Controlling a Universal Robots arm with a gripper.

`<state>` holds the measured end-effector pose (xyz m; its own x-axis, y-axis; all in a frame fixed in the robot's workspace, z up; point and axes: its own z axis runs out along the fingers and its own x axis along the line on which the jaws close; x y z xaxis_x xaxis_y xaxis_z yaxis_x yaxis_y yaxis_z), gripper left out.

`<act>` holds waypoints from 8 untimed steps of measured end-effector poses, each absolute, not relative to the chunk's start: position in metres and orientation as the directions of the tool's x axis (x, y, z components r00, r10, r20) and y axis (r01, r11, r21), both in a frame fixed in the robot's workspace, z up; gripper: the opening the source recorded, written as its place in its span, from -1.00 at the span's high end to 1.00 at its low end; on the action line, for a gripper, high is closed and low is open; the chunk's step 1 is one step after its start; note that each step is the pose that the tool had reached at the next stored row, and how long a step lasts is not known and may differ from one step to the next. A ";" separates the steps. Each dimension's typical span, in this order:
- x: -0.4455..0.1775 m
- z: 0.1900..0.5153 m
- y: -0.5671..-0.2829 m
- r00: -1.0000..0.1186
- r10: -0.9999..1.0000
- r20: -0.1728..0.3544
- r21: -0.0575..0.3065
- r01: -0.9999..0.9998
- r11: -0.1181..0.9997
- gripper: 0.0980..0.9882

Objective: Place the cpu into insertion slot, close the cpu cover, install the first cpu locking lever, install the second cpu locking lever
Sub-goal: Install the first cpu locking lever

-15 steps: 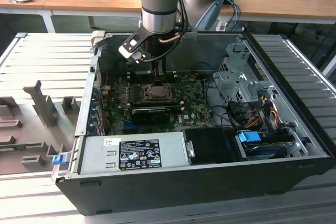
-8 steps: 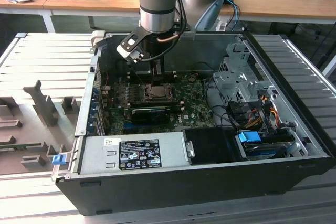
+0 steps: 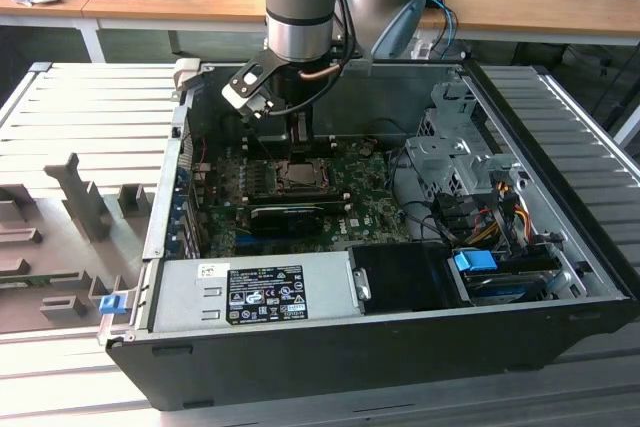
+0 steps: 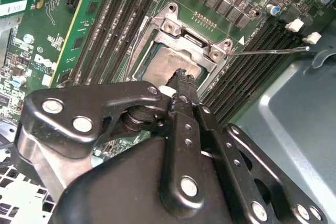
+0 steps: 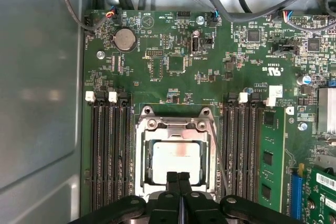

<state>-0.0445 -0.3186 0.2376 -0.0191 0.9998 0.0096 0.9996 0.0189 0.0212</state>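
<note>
The cpu (image 5: 176,156) lies flat in the insertion slot (image 3: 298,175) on the green board, its dull silver top showing in both wrist views (image 4: 167,67). The cpu cover (image 5: 140,150), a silver frame plate, lies down around it (image 4: 191,43). A thin wire locking lever (image 4: 273,51) juts out sideways from the socket corner; it runs along the socket's side in the first wrist view (image 5: 216,150). My gripper (image 5: 178,179) is shut with its black fingertips pressed together and nothing between them, tip just over the cpu's near edge (image 4: 184,77). In the exterior view the gripper (image 3: 297,142) hangs right above the socket.
The board sits deep in an open black computer case (image 3: 560,332). Black memory slots (image 5: 107,150) flank the socket on both sides. A black graphics card (image 3: 290,215), a grey power supply (image 3: 250,292), a metal drive cage (image 3: 450,157) and loose cables (image 3: 490,212) crowd around.
</note>
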 end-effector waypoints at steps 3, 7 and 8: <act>-0.045 0.241 -0.319 -0.019 1.000 0.010 0.021 1.000 0.019 0.98; -0.045 0.245 -0.319 -0.019 1.000 0.010 0.021 1.000 0.019 0.98; -0.045 0.248 -0.319 -0.019 1.000 0.010 0.021 1.000 0.019 0.98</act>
